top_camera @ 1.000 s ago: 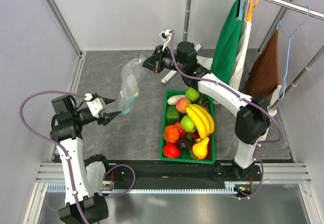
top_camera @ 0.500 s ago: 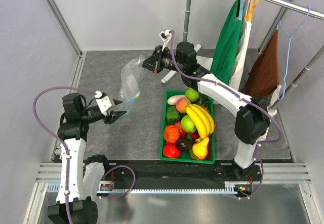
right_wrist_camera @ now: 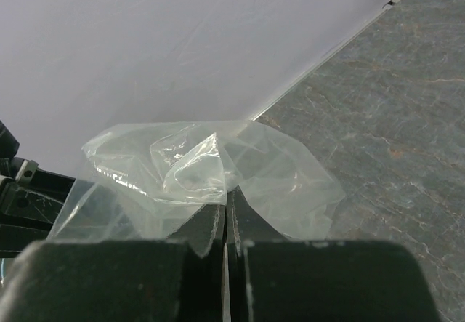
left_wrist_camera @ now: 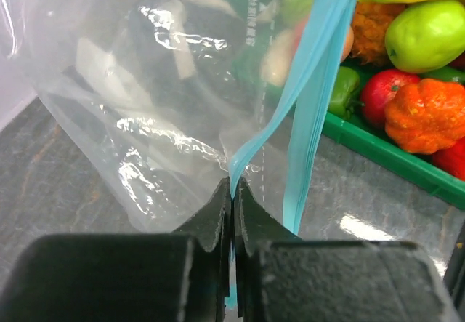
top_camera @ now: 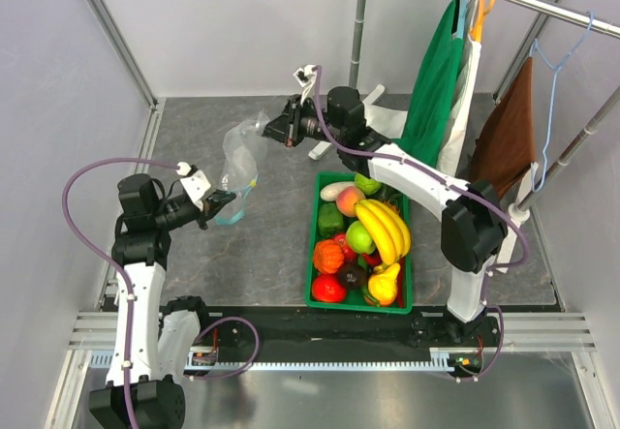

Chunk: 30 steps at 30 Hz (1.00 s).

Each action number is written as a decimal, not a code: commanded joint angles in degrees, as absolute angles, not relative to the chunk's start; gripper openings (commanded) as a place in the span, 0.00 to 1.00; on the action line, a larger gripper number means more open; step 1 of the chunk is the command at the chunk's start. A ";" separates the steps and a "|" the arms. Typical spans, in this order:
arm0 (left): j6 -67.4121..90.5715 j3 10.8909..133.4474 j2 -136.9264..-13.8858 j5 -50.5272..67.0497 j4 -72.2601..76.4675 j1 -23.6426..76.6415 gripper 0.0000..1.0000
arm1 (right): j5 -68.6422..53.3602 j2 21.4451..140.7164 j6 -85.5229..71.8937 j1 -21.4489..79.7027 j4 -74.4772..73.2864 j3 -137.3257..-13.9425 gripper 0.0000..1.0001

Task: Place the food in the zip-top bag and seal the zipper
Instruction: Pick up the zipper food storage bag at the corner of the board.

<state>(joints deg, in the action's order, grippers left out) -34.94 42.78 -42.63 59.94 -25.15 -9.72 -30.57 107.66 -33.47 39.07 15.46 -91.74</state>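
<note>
The step in hand looks like spreading the bag [top_camera: 240, 161] between both arms so its mouth can gape for loading. To do it well, the left gripper [left_wrist_camera: 232, 191] should grip only one lip of the zipper [left_wrist_camera: 314, 82]. Any pull away from the right gripper [right_wrist_camera: 225, 200] should be slow and gentle, since the thin film could slip or tear. The mouth should end up facing the crate [top_camera: 355, 306].

The left gripper's jaws are pressed together, with the blue zipper strip caught between their tips. A second run of the strip hangs free just to the right of them, so it seems to hold a single lip. The right gripper is likewise clamped shut, on a crumpled fold of clear plastic at the bag's other end. The bag hangs slack between the two tools, off the table.

The food [top_camera: 366, 240] all lies in the green crate, beyond and to the right of the left gripper. None is in the bag yet.
</note>
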 commanded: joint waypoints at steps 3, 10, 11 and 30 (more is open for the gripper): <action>-15.24 49.12 -43.51 51.01 -28.73 -9.49 0.02 | -24.37 115.65 -27.43 43.15 10.29 -100.62 0.38; 2.28 54.39 -43.94 20.51 -36.46 -9.58 0.02 | -17.58 118.14 -25.05 43.07 2.22 -105.56 0.95; 3.85 55.19 -44.90 19.17 -37.52 -9.58 0.02 | -18.71 117.08 -25.05 42.72 1.33 -104.95 0.95; 6.58 60.33 -51.76 13.69 -46.59 -9.14 0.02 | -32.25 103.80 -37.44 42.89 8.16 -85.62 0.82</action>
